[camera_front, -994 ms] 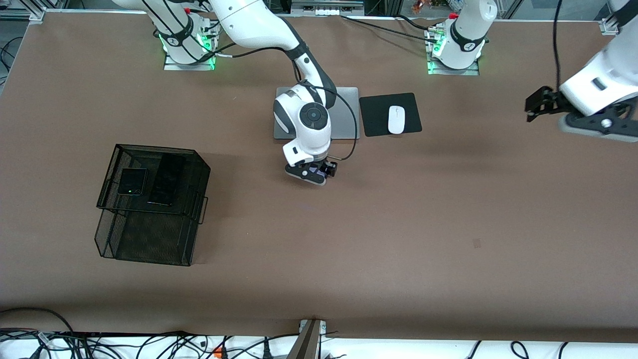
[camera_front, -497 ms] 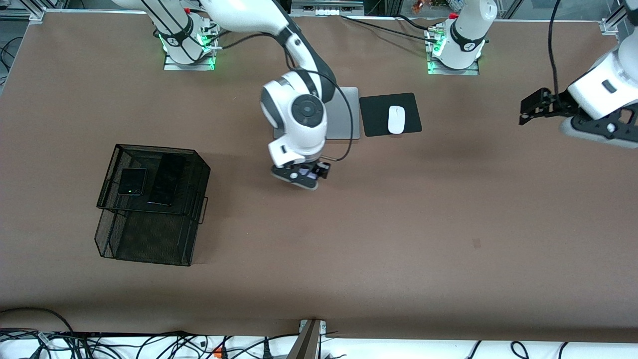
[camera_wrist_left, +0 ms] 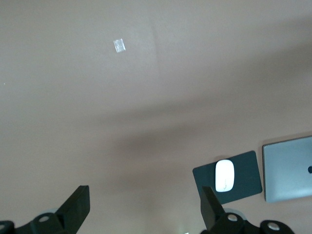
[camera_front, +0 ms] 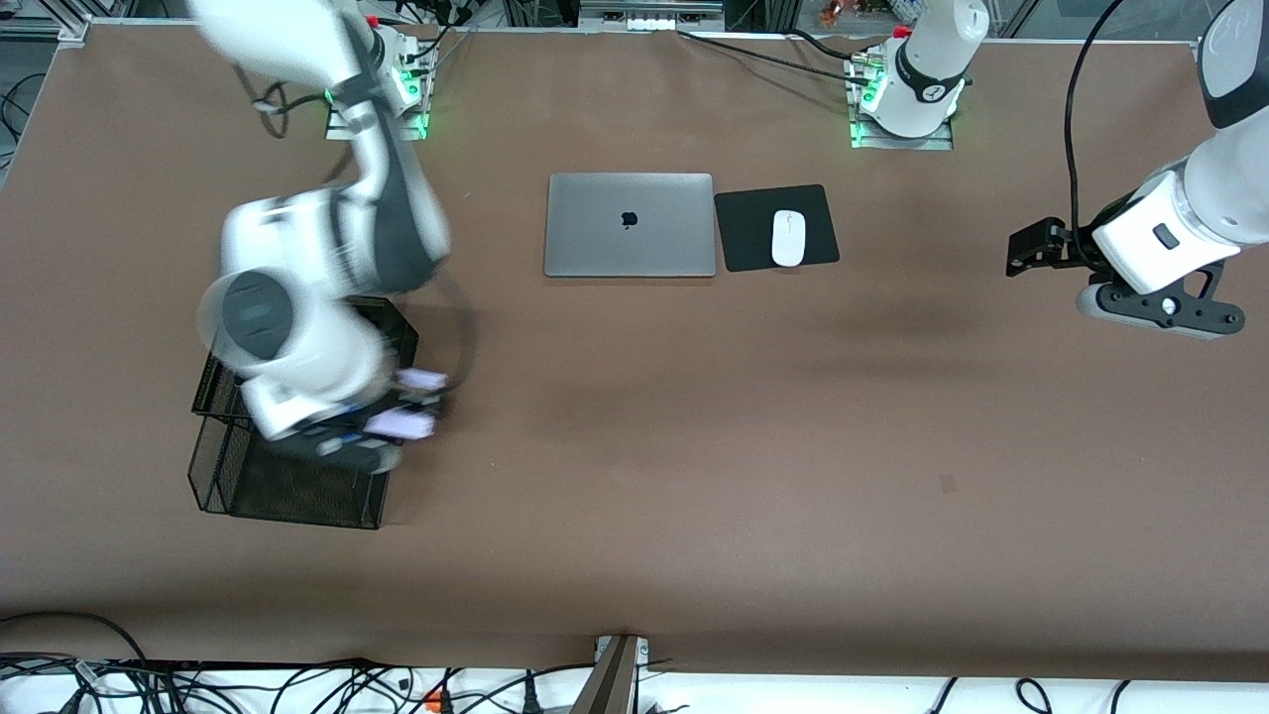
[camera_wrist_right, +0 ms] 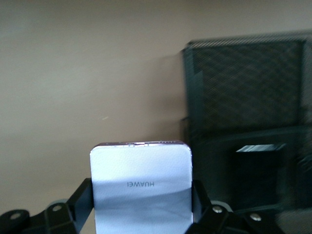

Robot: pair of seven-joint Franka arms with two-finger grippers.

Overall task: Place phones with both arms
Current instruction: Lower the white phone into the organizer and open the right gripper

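Observation:
My right gripper (camera_front: 406,402) is shut on the pale lavender-white phone (camera_front: 402,423) and hangs over the edge of the black mesh basket (camera_front: 288,486) at the right arm's end of the table. The right wrist view shows this phone (camera_wrist_right: 141,175) clamped between the two fingers (camera_wrist_right: 83,197), with the two-tier basket (camera_wrist_right: 248,92) just past it. The arm hides the basket's top tier and the black phones in the front view. My left gripper (camera_front: 1026,248) hangs open and empty over bare table at the left arm's end; its fingers (camera_wrist_left: 78,204) stand wide apart.
A closed grey laptop (camera_front: 630,225) lies near the robots' bases, and beside it is a white mouse (camera_front: 788,238) on a black pad (camera_front: 744,233). The left wrist view also shows the mouse (camera_wrist_left: 224,175) and the laptop (camera_wrist_left: 287,168). A small mark (camera_front: 949,483) sits on the brown tabletop.
The right arm has swung fast from in front of the laptop to the basket, carrying the lavender-white phone. The left gripper has drifted slightly toward the table's middle, still open.

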